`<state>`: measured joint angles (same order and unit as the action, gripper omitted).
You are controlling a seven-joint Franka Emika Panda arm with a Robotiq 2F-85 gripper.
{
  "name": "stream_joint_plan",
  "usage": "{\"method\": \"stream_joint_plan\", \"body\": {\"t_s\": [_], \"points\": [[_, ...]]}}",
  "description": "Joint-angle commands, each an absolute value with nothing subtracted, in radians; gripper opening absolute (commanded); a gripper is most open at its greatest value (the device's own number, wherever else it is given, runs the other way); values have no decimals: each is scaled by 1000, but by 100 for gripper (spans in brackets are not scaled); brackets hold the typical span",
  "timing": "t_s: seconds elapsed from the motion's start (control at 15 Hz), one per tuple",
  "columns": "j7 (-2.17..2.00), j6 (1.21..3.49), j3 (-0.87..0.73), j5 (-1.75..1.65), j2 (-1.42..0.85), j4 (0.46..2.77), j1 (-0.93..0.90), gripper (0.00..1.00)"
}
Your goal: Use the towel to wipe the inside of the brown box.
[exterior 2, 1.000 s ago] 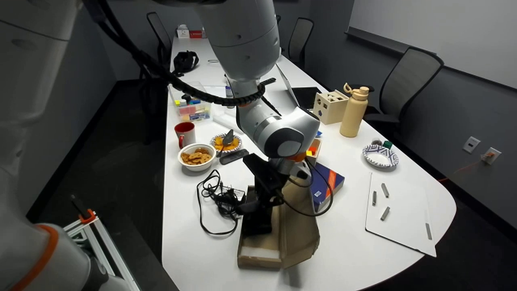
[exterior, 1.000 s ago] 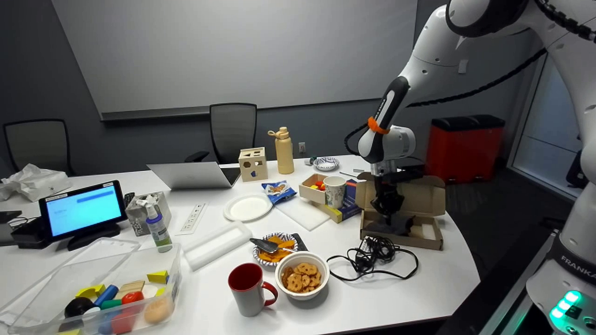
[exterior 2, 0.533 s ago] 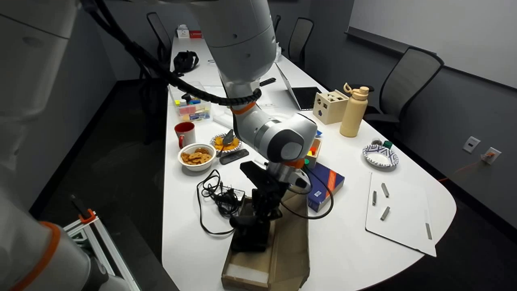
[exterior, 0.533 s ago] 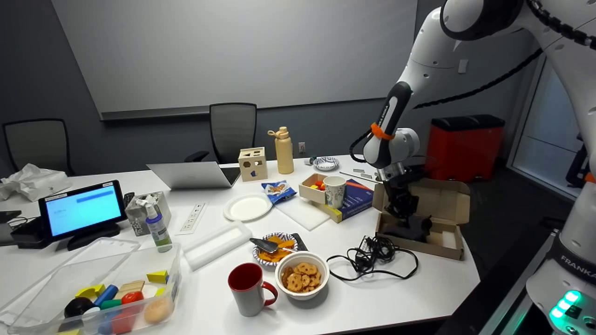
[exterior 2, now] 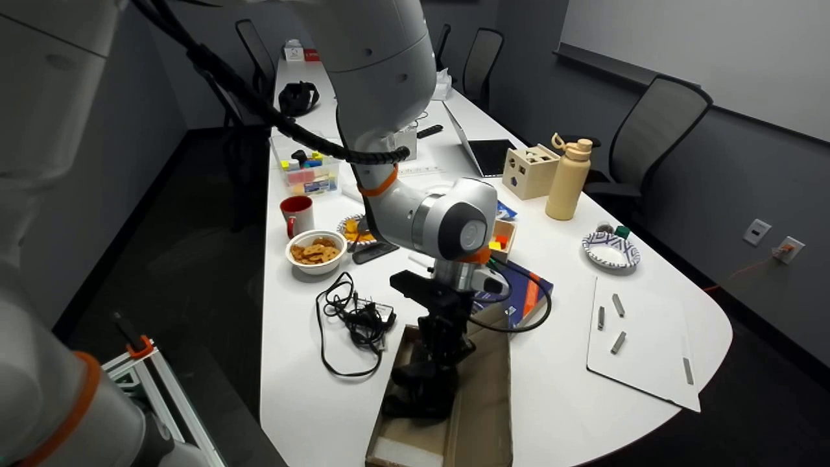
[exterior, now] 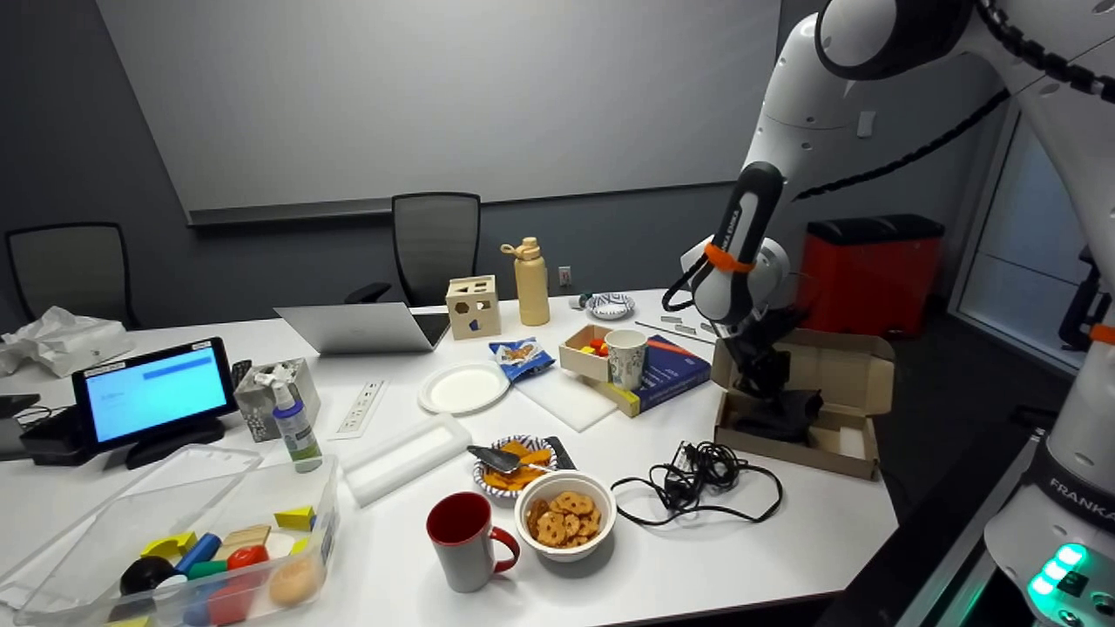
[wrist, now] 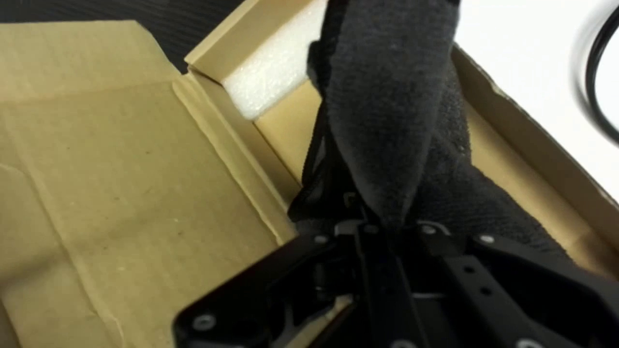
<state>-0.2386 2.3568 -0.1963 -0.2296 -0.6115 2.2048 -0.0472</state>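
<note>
Gripper [wrist: 394,228] low over the brown box [wrist: 527,133], its fingers pinched together on a dark grey towel [wrist: 387,96], best seen in the wrist view. Towel bunched; one thick fold runs out from the fingertips, the rest spreads lower, within the box walls. Whether it presses on the bottom, cannot tell. Box sits near the edge of the white desk [exterior: 697,566], lid [wrist: 130,193] raised and leaning back in both exterior views. White foam block [wrist: 278,67] at one end of the box, near the towel; gap visible between them in both exterior views. Tangled black cable [exterior: 679,492] just beside the box, on the side away from the lid; blurred in the wrist view. In an exterior view: bowl [exterior: 607,522] of crackers [exterior: 571,505] and, just beside it, a grey mug [exterior: 466,557] with red interior, both beyond the cable from the box; patterned cup [exterior: 626,361], tan bottle [exterior: 532,292] and silver laptop [exterior: 366,331] farther up the desk
</note>
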Motion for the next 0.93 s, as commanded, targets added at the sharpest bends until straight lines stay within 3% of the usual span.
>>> {"method": "stream_joint_plan", "body": {"t_s": [0.0,0.4,0.67,0.87], "points": [[-292,2551,-213,-291,-605,2241,-74,2],[-173,2845,-84,-132,-614,2261,9,2],[17,2779,136,67,-579,2283,178,2],[65,2635,170,148,-557,2273,211,2]]}}
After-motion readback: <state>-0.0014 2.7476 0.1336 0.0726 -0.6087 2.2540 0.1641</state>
